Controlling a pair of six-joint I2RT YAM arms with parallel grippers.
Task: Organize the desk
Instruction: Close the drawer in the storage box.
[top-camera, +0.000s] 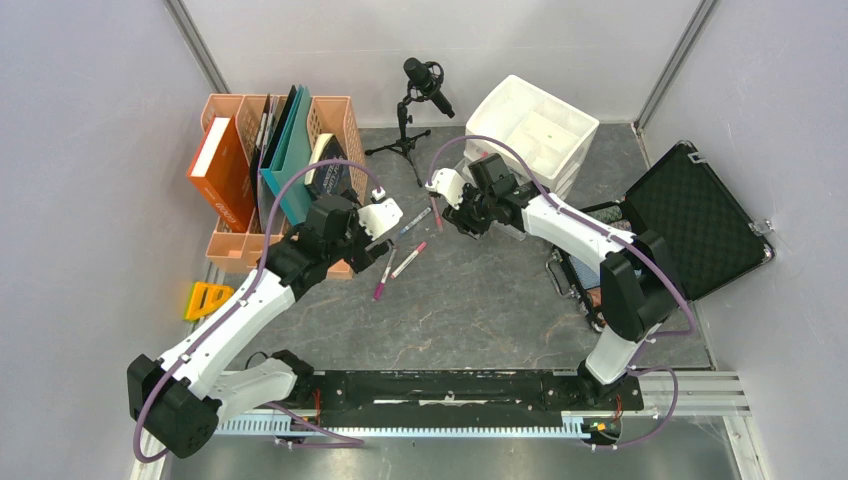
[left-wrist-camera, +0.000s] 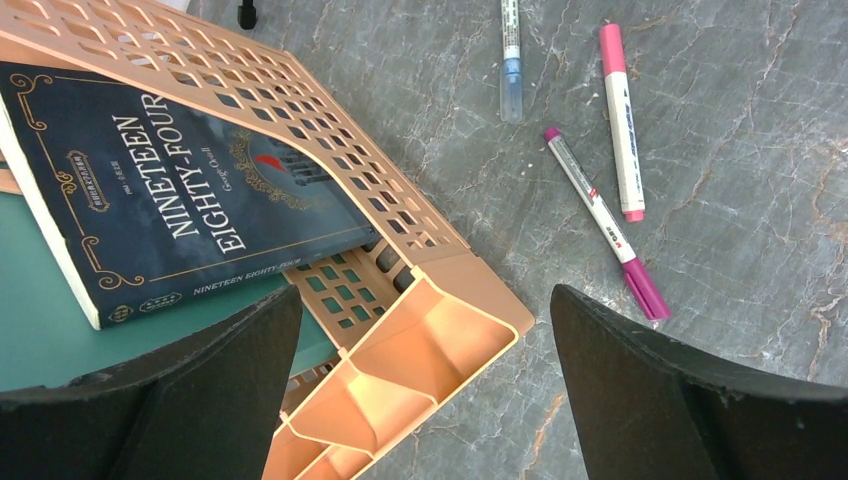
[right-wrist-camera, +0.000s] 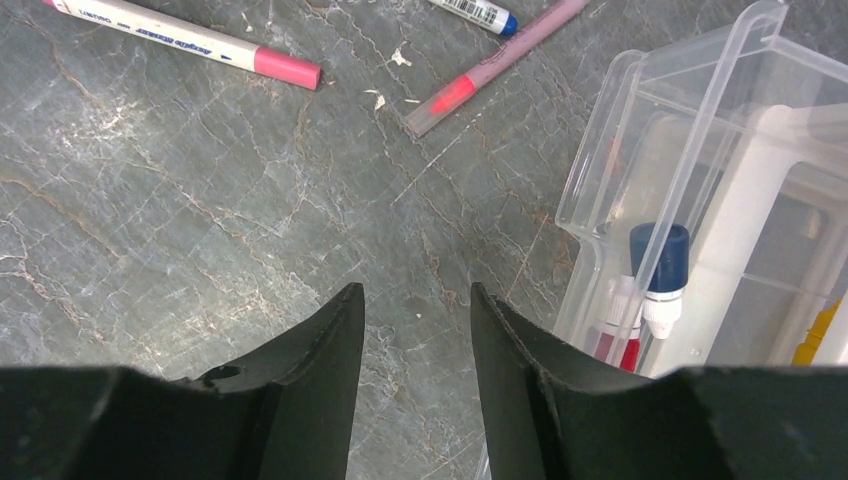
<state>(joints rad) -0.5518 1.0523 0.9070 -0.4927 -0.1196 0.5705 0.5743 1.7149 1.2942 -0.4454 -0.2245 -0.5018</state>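
The desk (top-camera: 480, 310) is a dark grey veined top. Several pens lie loose on it: a pink marker (left-wrist-camera: 622, 120), a magenta-capped marker (left-wrist-camera: 605, 225) and a blue-tipped pen (left-wrist-camera: 510, 60). My left gripper (left-wrist-camera: 425, 295) hangs wide open over the front corner of a peach file rack (left-wrist-camera: 440, 340), holding nothing. In the top view that gripper (top-camera: 378, 232) is just left of the pens. My right gripper (right-wrist-camera: 416, 290) is open over bare desk beside a clear plastic pen box (right-wrist-camera: 690, 200), with nothing between its fingers. A pink marker (right-wrist-camera: 190, 45) and a pink pen (right-wrist-camera: 495, 65) lie beyond it.
The rack (top-camera: 265, 175) holds books and folders, among them a dark blue book (left-wrist-camera: 180, 200). A microphone on a tripod (top-camera: 420, 100) and a white bin (top-camera: 530, 130) stand at the back. A black foam-lined case (top-camera: 690, 225) lies open at the right. A yellow triangle (top-camera: 208, 298) is at the left.
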